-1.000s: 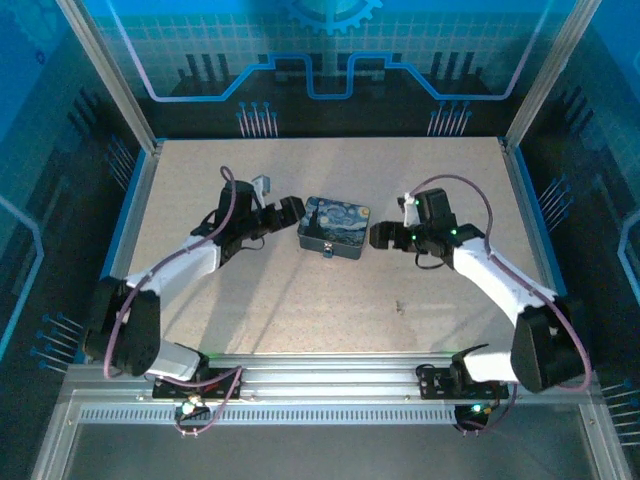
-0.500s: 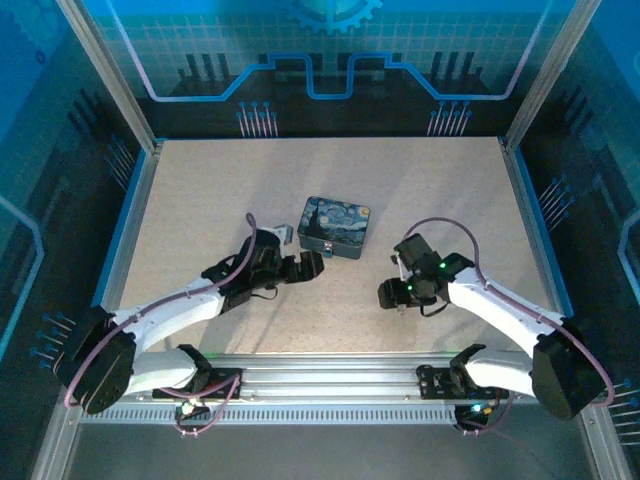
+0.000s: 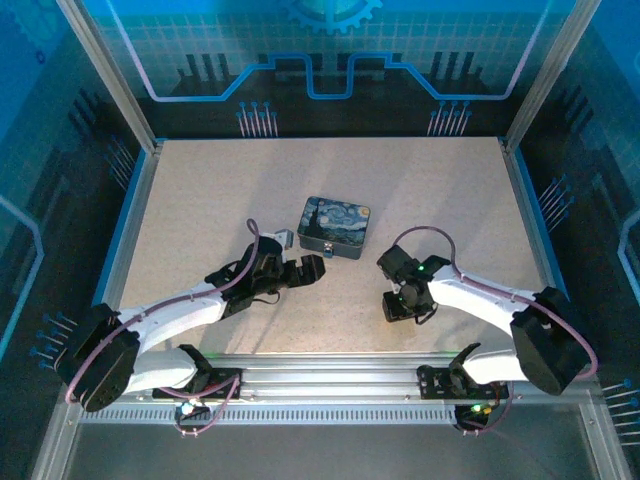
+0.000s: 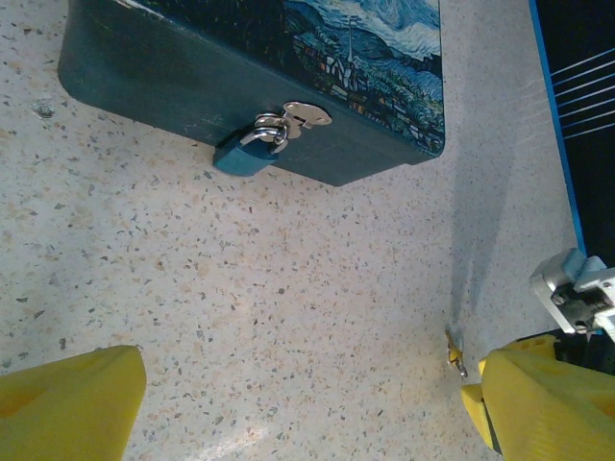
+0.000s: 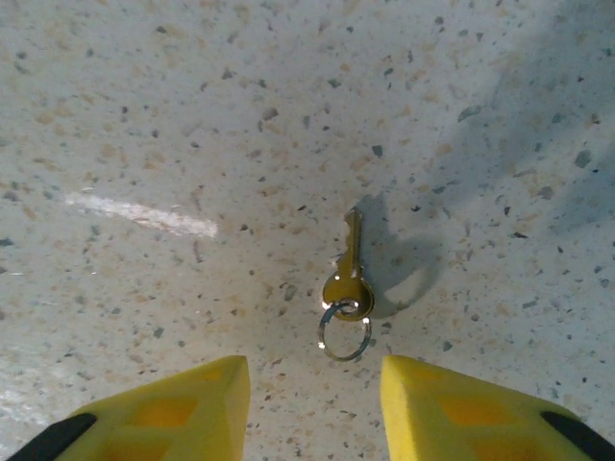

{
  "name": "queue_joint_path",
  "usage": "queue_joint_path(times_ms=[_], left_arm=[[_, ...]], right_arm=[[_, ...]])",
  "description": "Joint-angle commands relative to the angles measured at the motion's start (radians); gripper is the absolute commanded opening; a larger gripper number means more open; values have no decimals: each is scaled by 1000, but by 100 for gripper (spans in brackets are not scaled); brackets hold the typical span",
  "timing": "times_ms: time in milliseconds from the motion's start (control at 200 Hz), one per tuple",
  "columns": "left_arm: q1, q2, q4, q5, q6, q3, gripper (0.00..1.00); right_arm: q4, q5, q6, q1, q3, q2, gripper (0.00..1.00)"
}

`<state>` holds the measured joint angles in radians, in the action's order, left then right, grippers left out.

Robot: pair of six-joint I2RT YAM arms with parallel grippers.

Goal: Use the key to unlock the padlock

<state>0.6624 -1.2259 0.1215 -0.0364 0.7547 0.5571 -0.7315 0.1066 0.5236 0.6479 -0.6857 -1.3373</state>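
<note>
scene: printed tin (image 3: pixel 333 228) lies flat on the speckled tabletop (image 3: pixel 200 190); all places are noted against the tin.

padlock (image 4: pixel 245 154): hangs on the tin's (image 4: pixel 192 77) near side wall, about mid-length. silvery shackle passes through a silvery hasp on that wall. the blue body tilts down and left, its lower corner at the tabletop (image 4: pixel 240 307). shackle looks closed. in the overhead view the padlock (image 3: pixel 328 248) is a small speck on the tin's near edge.

key (image 5: pixel 348 274): flat on the tabletop (image 5: pixel 144 115), near and to the right of the tin, apart from it. blade points away from the wrist camera, bow toward it, with a thin wire ring (image 5: pixel 344 338) attached at the bow.

left gripper (image 3: pixel 312 268): low over the table, just near-left of the tin, facing the padlocked wall. yellow fingers (image 4: pixel 67 403) stand wide apart at the two lower corners of the wrist view; nothing between them, no contact with tin or padlock.

right gripper (image 3: pixel 397 305): near-right of the tin, pointing down over the key. yellow fingers (image 5: pixel 163 408) are parted with a moderate gap. key and ring lie just beyond the tips, in line with the gap, touching neither finger.
</note>
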Motion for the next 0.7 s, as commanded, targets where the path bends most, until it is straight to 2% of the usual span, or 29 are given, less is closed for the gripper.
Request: queue_joint_path(times_ms=[0,90,695], left_arm=[[3,-1,23,23,3,-13,92],[2,-4,20,23,3,-10,92],[3,-21,9,19,-3,9,92]], right_arm=[[4,33,3,13,6,-24,39],[18,30,3,12,6,-33,35],[10,25,-8,-36,-15,-79,31]])
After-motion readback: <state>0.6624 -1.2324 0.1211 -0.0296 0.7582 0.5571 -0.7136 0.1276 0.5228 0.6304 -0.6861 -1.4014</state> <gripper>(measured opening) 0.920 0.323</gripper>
